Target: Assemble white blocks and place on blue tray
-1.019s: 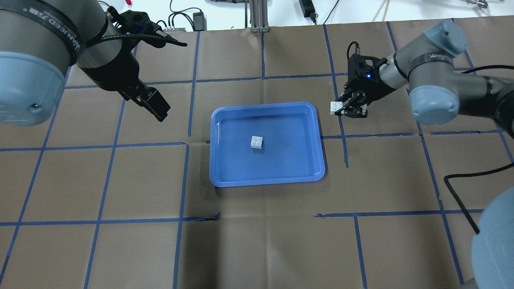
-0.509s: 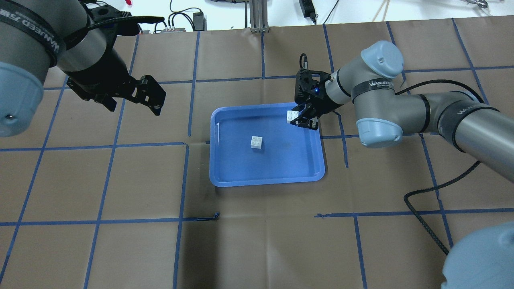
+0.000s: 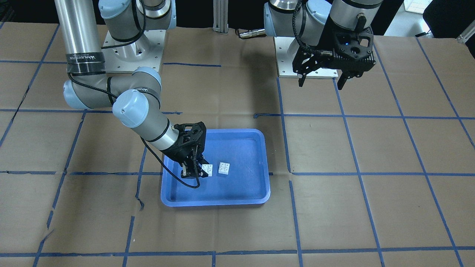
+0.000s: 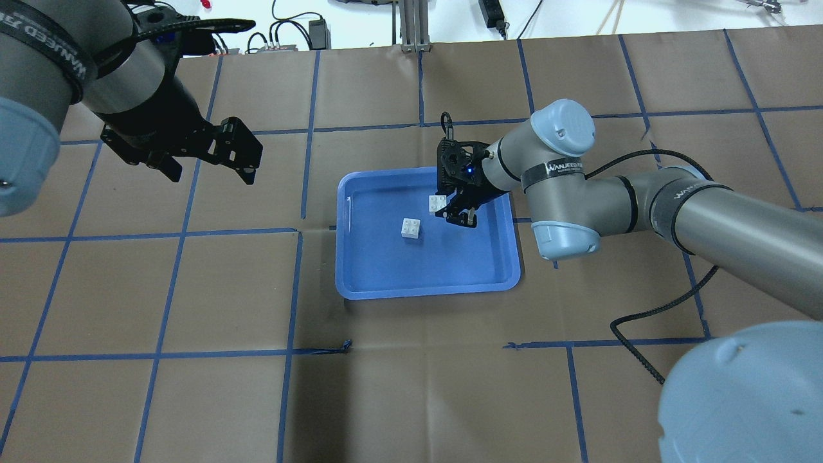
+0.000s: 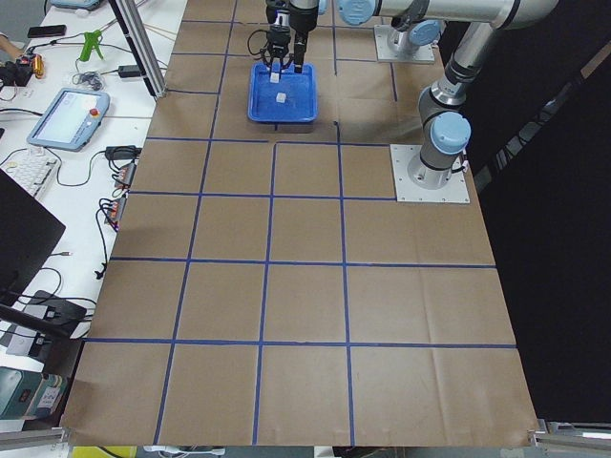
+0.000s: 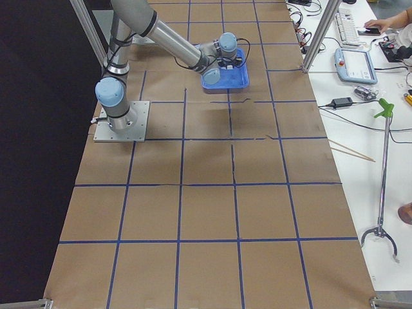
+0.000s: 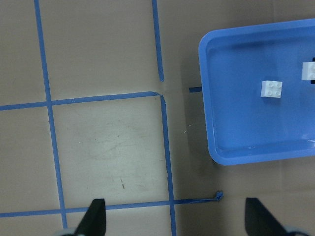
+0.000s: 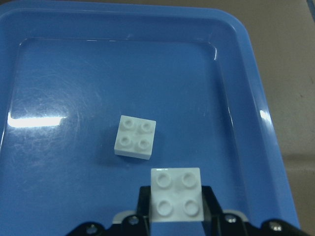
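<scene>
White blocks [image 4: 411,227], 2 small glossy plastic squares with 4 round studs each, are both at the blue tray [image 4: 424,292]. The loose block [image 8: 136,137] lies studs-up near the middle of the tray's smooth, shiny floor. My right hand [image 4: 449,212] pinches the other block [image 8: 176,195] by 2 opposite sides, studs up, just beside the loose block and apart from it. My left hand [image 4: 212,161] hangs spread over the desk [image 4: 418,399], brown paper gridded with blue tape, well apart from the tray's rounded rim.
</scene>
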